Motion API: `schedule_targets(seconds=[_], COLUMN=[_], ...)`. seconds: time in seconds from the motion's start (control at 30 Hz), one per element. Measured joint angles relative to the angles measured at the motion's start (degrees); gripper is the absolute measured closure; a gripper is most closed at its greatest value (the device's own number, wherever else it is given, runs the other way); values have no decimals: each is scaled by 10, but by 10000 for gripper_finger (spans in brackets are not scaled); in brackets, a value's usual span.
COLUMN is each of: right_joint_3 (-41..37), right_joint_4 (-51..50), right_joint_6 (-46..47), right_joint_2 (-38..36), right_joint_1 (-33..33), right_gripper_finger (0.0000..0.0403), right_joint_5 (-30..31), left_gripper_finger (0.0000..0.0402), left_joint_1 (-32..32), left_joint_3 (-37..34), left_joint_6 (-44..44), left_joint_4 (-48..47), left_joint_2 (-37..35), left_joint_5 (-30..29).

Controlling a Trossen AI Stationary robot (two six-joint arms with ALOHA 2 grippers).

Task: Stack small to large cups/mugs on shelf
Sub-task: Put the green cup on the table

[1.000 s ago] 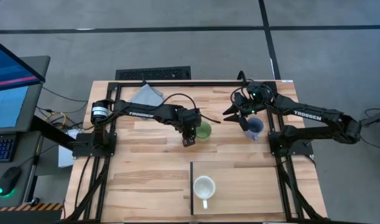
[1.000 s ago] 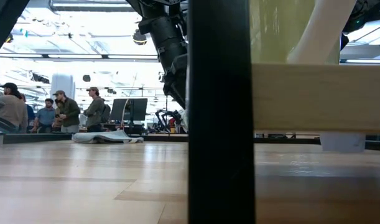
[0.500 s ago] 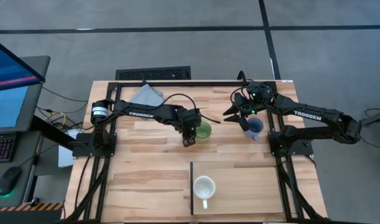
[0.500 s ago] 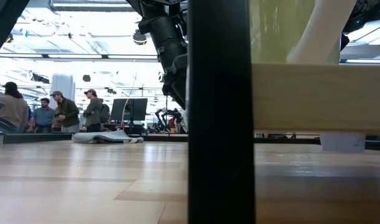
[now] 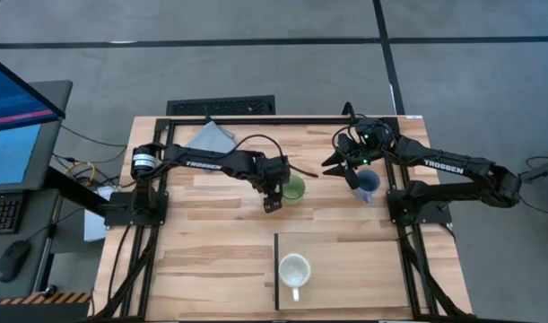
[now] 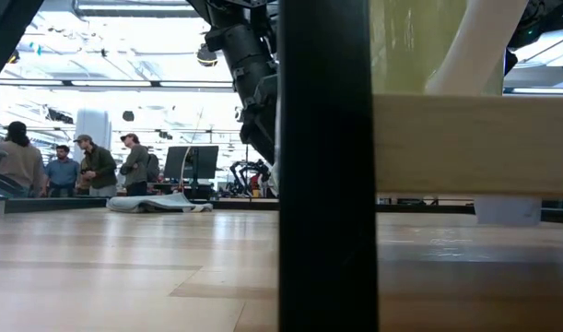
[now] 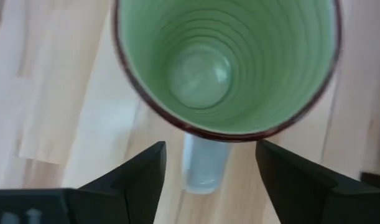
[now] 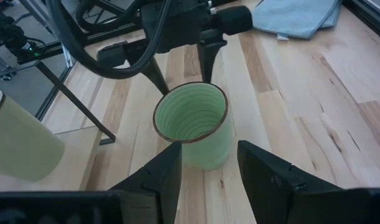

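The green mug point(image 5: 294, 188) stands upright on the tabletop near the middle. My left gripper point(image 7: 209, 147) hangs just over it, pointing steeply down and open. Its fingers stand on either side of the mug's handle point(image 7: 205, 167) without touching it. The cream-white mug point(image 5: 294, 269) stands on the raised shelf point(image 5: 354, 274) at the near edge. The blue-grey mug point(image 5: 369, 184) is on the table under my right arm. My right gripper point(image 8: 208, 147) waits open at the far right, facing the green mug point(image 8: 193, 124), with nothing between its fingers.
A grey folded cloth point(image 5: 211, 136) lies at the far left of the table. The shelf's dark strip and post point(image 6: 322, 166) stand near the table's middle. Bare planks lie at the near left. People stand in the room beyond the table point(image 6: 78, 166).
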Motion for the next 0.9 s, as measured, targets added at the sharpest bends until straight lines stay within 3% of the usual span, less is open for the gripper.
schedule_targets(seconds=[0.17, 0.73, 0.9], right_joint_3=[0, 0, 0], right_joint_4=[0, -9, -14], right_joint_6=[0, -2, -2], right_joint_2=[0, 0, 0], right_joint_1=[0, 0, 0], right_gripper_finger=[225, 225, 225], right_joint_5=[0, 0, 0], left_gripper_finger=[148, 148, 148], left_joint_1=[1, -2, -4], left_joint_3=[0, 65, 93], left_joint_6=[1, 14, 14], left_joint_4=[-16, -132, -185], left_joint_2=[0, -1, -1], left_joint_5=[-24, -26, -57])
